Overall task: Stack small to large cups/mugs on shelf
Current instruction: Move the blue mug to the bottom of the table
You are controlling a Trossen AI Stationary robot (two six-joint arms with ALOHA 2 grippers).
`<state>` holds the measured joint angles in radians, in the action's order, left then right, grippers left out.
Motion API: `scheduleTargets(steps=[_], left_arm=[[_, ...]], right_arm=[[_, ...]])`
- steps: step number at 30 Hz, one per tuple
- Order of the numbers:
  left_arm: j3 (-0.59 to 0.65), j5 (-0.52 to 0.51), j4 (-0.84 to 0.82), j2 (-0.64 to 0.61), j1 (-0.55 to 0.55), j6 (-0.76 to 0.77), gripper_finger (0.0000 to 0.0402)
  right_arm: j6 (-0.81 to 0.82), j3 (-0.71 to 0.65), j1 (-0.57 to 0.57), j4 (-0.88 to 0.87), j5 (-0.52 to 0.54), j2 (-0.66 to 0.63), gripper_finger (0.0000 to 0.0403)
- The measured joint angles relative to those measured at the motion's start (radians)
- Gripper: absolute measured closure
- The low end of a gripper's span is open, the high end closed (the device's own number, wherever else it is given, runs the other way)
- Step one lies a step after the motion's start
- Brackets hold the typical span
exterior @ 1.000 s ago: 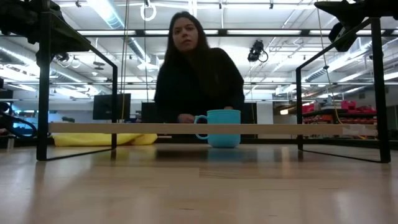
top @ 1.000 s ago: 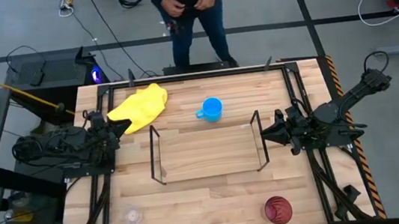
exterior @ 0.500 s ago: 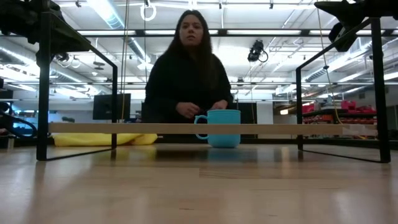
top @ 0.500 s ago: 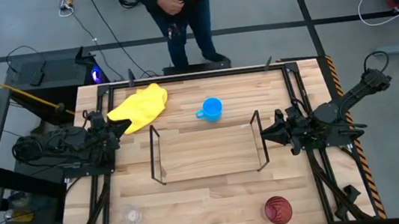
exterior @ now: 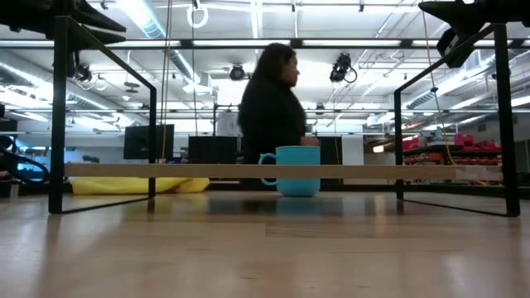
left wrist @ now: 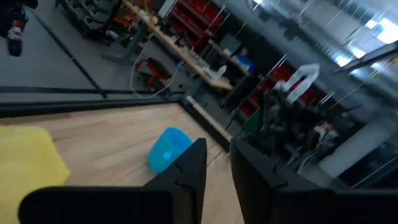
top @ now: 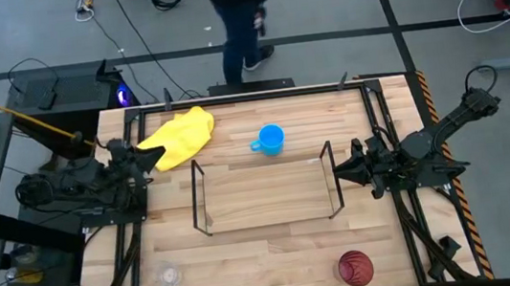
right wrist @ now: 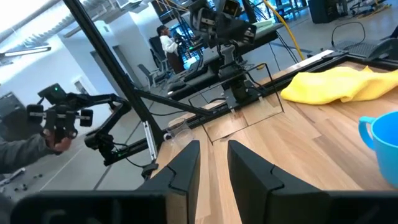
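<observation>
Bright blue mug (top: 271,139) upright, handle left; shelf (top: 265,191) bare.

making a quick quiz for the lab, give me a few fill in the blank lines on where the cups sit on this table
1. The blue mug stands between the shelf and the table's ____ edge.
2. The yellow cloth lies nearest the ____ pincer.
3. The dark red cup sits in the near corner on the ____ arm's side.
4. On the shelf stand ____ cups.

Missing words: far; left; right; no
</observation>
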<state>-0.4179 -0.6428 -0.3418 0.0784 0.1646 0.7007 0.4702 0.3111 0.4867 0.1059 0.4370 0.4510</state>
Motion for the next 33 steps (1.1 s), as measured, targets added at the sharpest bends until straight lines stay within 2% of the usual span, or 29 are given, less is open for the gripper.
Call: scheduleTargets(steps=[4,10,15,24,30,33], left_arm=[[0.000,-0.001,0.040,0.000,0.000,-0.011,0.0317],[0.000,-0.001,0.133,0.000,0.000,-0.005,0.0318],[0.000,-0.001,0.169,-0.001,0.000,-0.006,0.0323],[0.000,-0.001,0.168,0.000,0.000,-0.006,0.0317],[0.000,-0.001,0.168,0.000,0.000,-0.006,0.0324],[0.000,-0.001,0.168,0.000,0.000,-0.008,0.0326]], right_arm=[[0.006,0.000,0.000,0.001,0.000,0.000,0.0314],[0.156,0.000,0.000,0.036,0.000,-0.001,0.0314],[0.189,0.000,0.000,0.081,0.004,0.000,0.0314],[0.169,0.000,-0.001,0.404,0.007,-0.001,0.0314],[0.032,0.011,-0.062,0.733,0.020,-0.001,0.0314],[-0.039,0.076,-0.124,0.772,0.021,-0.001,0.0314]])
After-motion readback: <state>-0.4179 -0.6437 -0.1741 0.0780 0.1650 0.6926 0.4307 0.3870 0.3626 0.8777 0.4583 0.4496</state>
